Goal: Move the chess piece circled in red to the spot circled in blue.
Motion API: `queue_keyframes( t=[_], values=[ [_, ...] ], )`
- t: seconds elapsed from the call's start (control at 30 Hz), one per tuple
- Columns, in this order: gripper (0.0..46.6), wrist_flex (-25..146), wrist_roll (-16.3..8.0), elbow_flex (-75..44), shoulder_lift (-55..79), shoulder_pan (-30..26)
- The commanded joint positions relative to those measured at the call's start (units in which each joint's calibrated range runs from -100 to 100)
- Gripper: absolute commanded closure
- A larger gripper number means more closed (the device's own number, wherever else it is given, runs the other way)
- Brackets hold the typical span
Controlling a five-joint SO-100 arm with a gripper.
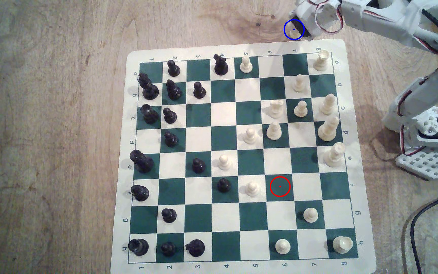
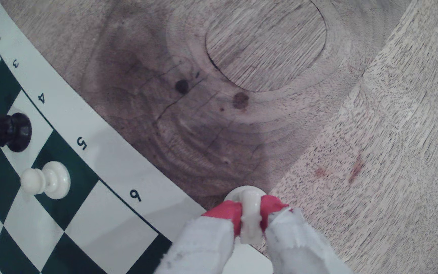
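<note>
Small cream-white knight-like chess piece (image 2: 250,214) clamped between my red-tipped gripper (image 2: 250,212) fingers | over bare wood inside blue circle (image 1: 294,29), just off the board mat (image 1: 239,48) | base low, so I judge release is near

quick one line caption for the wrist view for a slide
Gripper shut on the cream chess piece, just off the chessboard's edge over bare wood.

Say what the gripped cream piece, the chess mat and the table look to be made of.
Cream piece: likely moulded plastic, smooth with a soft sheen. Chess mat: seemingly thin flexible vinyl, printed, rounded corners, lying flat. Table: wood or wood-look laminate, matte, with grain rings and dark knots. Gripper fingertips: red, maybe rubbery.
</note>
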Motion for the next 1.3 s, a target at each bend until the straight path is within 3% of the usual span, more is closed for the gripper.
queue_keyframes(
  t=[0.0,0.17,0.3,0.4,0.77,1.07,1.27],
  values=[
    [46.4,-0.8,-0.6,-4.2,-0.3,-0.6],
    [46.4,-0.9,-0.5,-4.2,-0.3,-0.8],
    [32.5,-1.1,-0.4,-4.1,-0.3,-0.1],
    [30.1,-1.1,-0.2,-4.1,-0.5,0.1],
    [29.9,0.8,0.3,-3.7,-4.3,1.7],
    [29.3,7.5,0.3,2.5,-18.4,-0.5],
    [42.2,8.4,1.5,20.5,-38.3,-3.5]
  ],
)
